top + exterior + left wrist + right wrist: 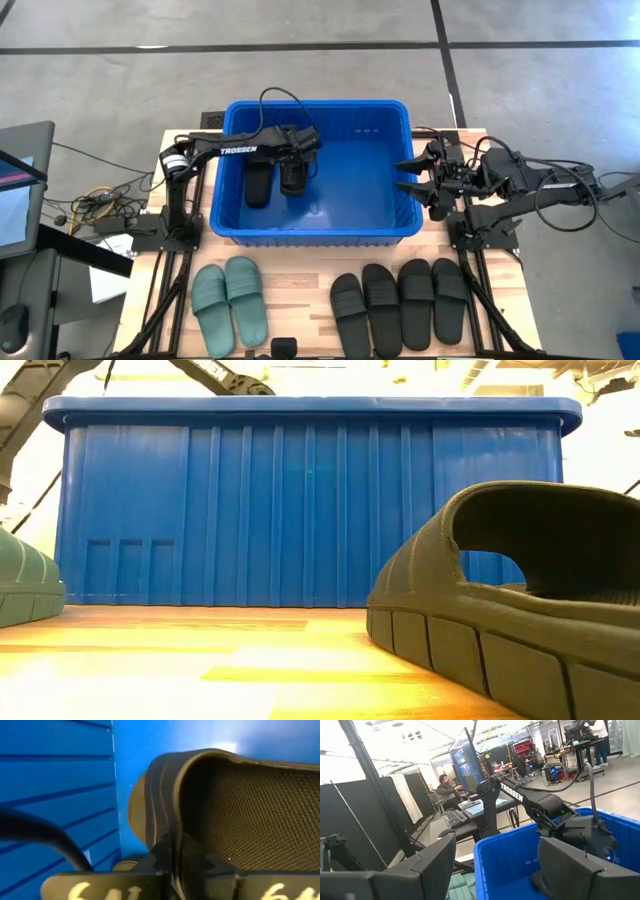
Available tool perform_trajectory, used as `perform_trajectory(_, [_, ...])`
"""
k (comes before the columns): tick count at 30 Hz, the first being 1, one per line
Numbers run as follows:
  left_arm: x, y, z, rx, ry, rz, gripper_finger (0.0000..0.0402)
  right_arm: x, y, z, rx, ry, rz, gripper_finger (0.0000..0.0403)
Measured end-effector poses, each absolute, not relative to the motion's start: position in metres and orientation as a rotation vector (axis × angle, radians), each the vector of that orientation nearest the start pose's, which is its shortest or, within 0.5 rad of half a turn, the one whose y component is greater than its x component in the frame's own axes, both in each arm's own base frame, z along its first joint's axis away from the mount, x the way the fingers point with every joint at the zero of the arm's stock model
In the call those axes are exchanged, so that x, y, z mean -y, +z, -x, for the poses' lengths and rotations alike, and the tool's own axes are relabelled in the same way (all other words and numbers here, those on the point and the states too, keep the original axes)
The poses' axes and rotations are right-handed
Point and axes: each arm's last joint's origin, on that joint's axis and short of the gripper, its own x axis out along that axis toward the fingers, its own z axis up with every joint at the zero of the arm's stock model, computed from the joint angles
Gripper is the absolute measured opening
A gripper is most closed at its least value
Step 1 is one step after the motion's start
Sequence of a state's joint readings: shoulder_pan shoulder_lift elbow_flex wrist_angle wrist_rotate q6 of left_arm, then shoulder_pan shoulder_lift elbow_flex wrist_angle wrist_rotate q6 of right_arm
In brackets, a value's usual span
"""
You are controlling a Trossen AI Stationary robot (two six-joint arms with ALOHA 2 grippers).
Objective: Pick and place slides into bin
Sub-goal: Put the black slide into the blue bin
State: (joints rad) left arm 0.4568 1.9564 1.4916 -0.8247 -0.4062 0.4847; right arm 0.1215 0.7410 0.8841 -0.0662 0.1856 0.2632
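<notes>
Reaching over the rear-left rim of the bin (318, 232), the left pincer (296, 150) sits inside it, clamped tight on the edge of a black slide (235, 815); the left wrist view shows the strap and textured footbed right in front of the fingers, with the bin's ribbed wall beside it. From above, that held slide (294, 176) hangs near the bin's left half, and a second black slide (258, 185) lies on the bin floor just beside it, toward the left wall. Can't tell from overhead whether the held one touches the floor.

Right pincer (412, 176) waits at the bin's right rim, fingers spread wide, nothing between them; its wrist view looks across the bin at the left arm.

In front of the bin on the desk (300, 295): two green slides (230, 300) side by side toward the bin's left corner, four black slides (400, 303) in a row toward its right corner. Low view has one black slide (520, 600) close up, bin wall behind it.
</notes>
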Motion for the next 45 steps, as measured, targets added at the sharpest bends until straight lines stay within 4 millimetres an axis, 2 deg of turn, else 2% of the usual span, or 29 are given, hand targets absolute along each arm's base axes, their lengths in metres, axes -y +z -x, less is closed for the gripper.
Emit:
perform_trajectory(11, [-0.189, 0.197, -0.343, -1.521, 0.473, -0.411, 0.0000, -0.011, 0.383, -0.155, 0.086, -0.069, -0.274, 0.0265])
perform_trajectory(30, [-0.194, 0.194, -0.328, -1.630, 0.403, -0.369, 0.0001, -0.009, 0.383, -0.155, 0.087, -0.079, -0.274, 0.0265])
perform_trajectory(45, [-0.196, 0.193, -0.324, -1.637, 0.363, -0.311, 0.0091, -0.009, 0.383, -0.155, 0.087, -0.079, -0.272, 0.0265])
